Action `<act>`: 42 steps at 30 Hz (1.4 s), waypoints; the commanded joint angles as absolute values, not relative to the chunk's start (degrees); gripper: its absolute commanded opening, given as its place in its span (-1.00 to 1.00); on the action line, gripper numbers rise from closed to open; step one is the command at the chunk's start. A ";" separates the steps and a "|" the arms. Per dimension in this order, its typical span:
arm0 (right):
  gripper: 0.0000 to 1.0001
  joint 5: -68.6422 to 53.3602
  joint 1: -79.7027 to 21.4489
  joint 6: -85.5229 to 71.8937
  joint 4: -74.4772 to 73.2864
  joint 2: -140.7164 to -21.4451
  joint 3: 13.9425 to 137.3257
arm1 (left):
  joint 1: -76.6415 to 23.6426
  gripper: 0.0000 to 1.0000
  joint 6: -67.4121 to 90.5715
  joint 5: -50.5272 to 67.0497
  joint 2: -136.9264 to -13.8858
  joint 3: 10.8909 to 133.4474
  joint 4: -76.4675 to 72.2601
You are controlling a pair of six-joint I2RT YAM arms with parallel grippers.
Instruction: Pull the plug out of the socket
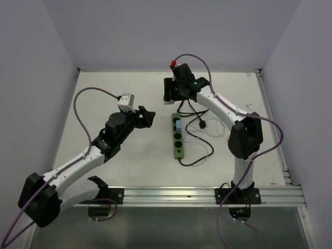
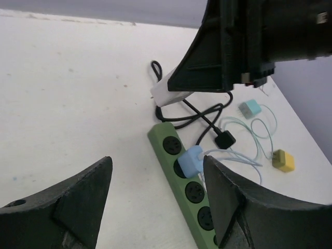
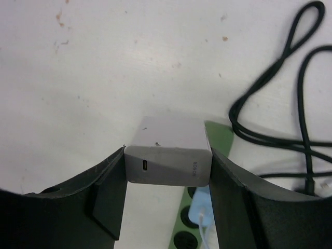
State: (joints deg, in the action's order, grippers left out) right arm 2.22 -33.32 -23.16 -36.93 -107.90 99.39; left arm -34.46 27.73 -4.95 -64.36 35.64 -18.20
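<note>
The green power strip (image 1: 178, 137) lies lengthwise mid-table, with a light blue plug (image 1: 178, 126) in its second outlet. My right gripper (image 1: 174, 102) hangs over the strip's far end. In the right wrist view it (image 3: 167, 155) is shut on a white charger block (image 3: 168, 155), with the strip (image 3: 220, 137) and blue plug (image 3: 199, 210) below. The charger's prongs are out of the outlet. My left gripper (image 1: 147, 116) is open and empty, hovering left of the strip (image 2: 160, 134). Its view also shows the white charger (image 2: 167, 93) and blue plug (image 2: 189, 161).
A black plug (image 2: 224, 139) and looped black cord lie right of the strip. A teal charger (image 2: 251, 108) and a yellow charger (image 2: 283, 160) with thin pale cables lie further right. White walls close the table at back and sides. A metal rail (image 1: 207, 196) runs along the near edge.
</note>
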 commanded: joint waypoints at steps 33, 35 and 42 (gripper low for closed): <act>-0.02 12.48 -47.64 -18.20 -14.50 -139.39 118.22 | -33.66 0.58 27.25 -26.19 -33.57 31.64 10.37; 0.11 12.66 -47.99 -17.40 -15.64 -139.39 117.60 | -33.75 0.58 27.42 -26.19 -33.66 31.64 10.90; 0.42 11.87 -48.16 -17.93 -16.87 -138.34 115.40 | -33.75 0.60 27.69 -25.23 -34.54 31.64 11.51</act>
